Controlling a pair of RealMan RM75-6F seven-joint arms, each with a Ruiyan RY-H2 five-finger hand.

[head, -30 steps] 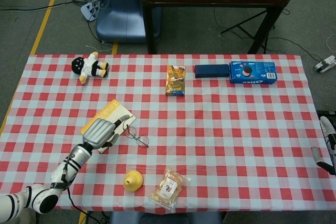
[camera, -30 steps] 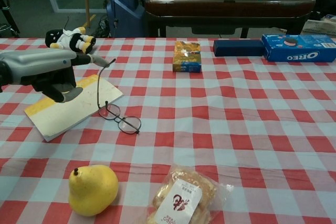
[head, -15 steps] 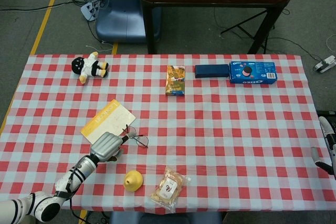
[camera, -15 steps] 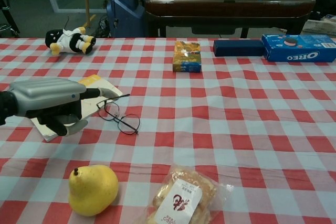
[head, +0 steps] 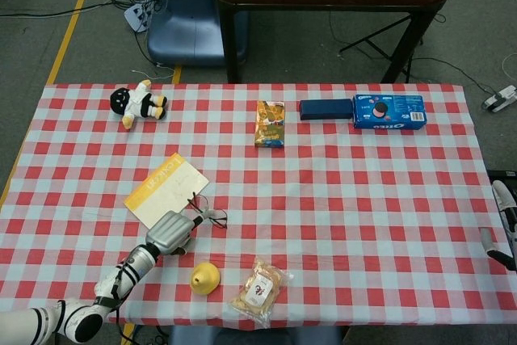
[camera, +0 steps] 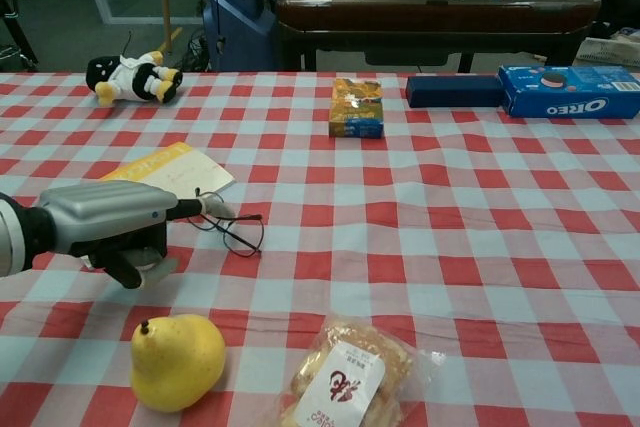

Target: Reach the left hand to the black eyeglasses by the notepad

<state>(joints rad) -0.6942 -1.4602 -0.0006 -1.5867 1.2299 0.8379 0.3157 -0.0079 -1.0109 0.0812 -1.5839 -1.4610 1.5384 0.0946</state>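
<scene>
While the right robot hand idles well away at the worktop edge, grip unreadable, the left robot hand lies beside the notepad, fingertip touching the black eyeglasses; whether it pinches them is unclear. Glasses lie just right of it, beside the notepad's near corner.

On the red-checked table there was one pair of black eyeglasses, one notepad, one plush toy and one yellow pear. There was also one clear snack packet, one small orange carton, one blue Oreo pack and one dark blue case. Two robot hands were in view: the left hand and the right hand.
</scene>
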